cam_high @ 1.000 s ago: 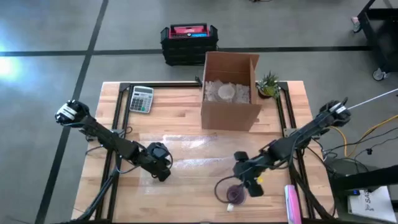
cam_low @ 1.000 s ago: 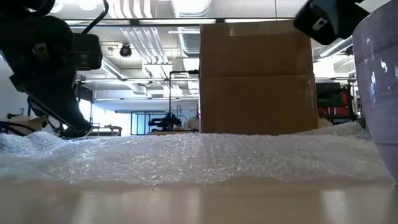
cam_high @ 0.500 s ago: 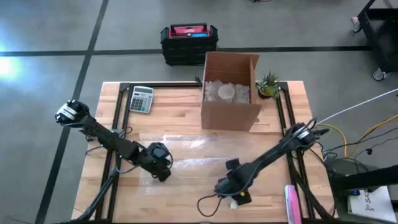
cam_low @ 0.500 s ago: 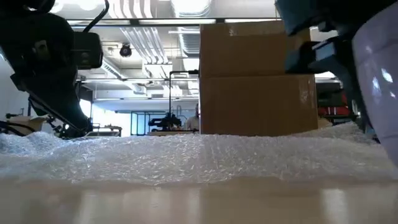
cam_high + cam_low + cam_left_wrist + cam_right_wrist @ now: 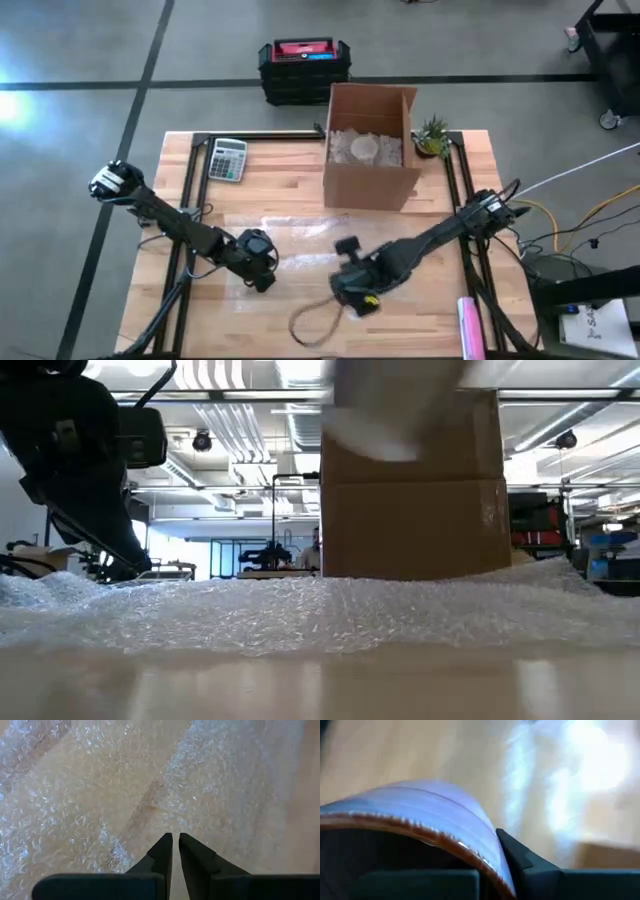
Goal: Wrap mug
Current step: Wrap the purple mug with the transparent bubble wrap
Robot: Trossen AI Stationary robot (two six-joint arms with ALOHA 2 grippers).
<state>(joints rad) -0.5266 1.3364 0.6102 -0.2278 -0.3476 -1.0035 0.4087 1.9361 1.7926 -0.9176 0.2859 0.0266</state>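
The mug (image 5: 420,825) is held by the right gripper (image 5: 352,290) over the near middle of the table (image 5: 290,190), above the sheet of bubble wrap (image 5: 290,255) that is spread across the table's centre; in the right wrist view one finger (image 5: 520,857) is seen pressed against the outside of the mug's wall just below the brown rim, so the grip is taken on the lip, with the other finger presumably inside, though that is hidden. The mug is judged to be glazed ceramic: stiff, fairly heavy for its size, slippery at the glaze and liable to chip if set down hard, so a firm rim pinch and a gentle landing are called for. The bubble wrap is light, limp and springy, and is best taken at an edge or corner. The left gripper (image 5: 172,851) is at the sheet's near left part, its fingers drawn almost together with only a thin gap, the tips down at the plastic; whether film is pinched between them cannot be told. A cardboard box (image 5: 370,150) stands at the far side of the table.
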